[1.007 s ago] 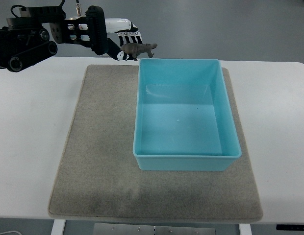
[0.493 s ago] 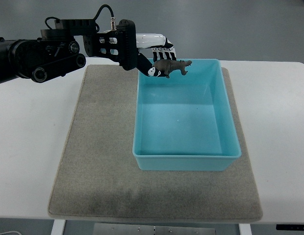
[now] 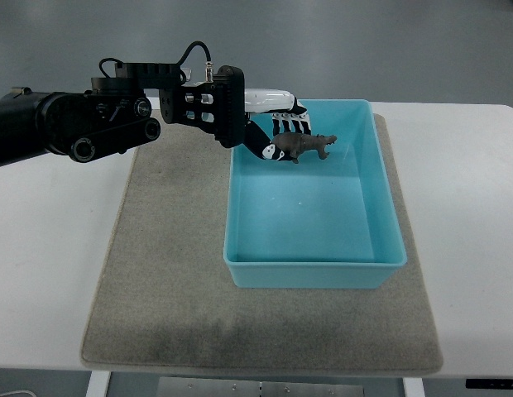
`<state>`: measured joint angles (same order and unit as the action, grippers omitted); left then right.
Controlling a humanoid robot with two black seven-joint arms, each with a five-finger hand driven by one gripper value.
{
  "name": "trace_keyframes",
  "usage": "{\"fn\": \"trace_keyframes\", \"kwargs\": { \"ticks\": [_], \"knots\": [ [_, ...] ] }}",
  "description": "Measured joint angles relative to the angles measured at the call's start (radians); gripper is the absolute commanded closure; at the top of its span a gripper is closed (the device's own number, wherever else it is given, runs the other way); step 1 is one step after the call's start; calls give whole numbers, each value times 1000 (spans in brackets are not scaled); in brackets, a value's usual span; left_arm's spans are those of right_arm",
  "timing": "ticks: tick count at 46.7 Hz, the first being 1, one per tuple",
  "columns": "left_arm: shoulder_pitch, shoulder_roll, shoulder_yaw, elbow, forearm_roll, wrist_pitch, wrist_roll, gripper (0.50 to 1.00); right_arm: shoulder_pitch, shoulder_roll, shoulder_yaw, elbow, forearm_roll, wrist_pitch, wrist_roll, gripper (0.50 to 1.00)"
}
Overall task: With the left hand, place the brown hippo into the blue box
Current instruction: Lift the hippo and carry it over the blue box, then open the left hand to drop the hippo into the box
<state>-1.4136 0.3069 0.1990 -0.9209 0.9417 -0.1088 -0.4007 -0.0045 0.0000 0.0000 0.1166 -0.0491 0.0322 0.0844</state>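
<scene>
One arm is working for me, my left hand (image 3: 277, 136) gripping the brown hippo (image 3: 304, 146) in its fingers and holding it above the far-left part of the blue box (image 3: 314, 265), which is sitting on the grey mat (image 3: 170, 273).

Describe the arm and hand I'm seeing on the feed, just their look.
Only the left arm shows: black, with round joint housings, a boxy black wrist block with small cut-outs, and a black cable looping over it. The left hand has a white back and black-and-white banded fingers.
</scene>
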Motion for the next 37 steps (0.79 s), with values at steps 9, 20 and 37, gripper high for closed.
{"fn": "trace_keyframes", "kwargs": {
  "ticks": [9, 20, 37],
  "knots": [
    [21, -18, 2, -1, 0, 0, 0, 825, 0, 0, 0, 0, 0, 0, 0, 564],
    [24, -22, 1, -1, -7, 0, 0, 658, 0, 0, 0, 0, 0, 0, 0, 564],
    [29, -23, 2, -1, -9, -2, -1, 651, 0, 0, 0, 0, 0, 0, 0, 564]
  ]
}}
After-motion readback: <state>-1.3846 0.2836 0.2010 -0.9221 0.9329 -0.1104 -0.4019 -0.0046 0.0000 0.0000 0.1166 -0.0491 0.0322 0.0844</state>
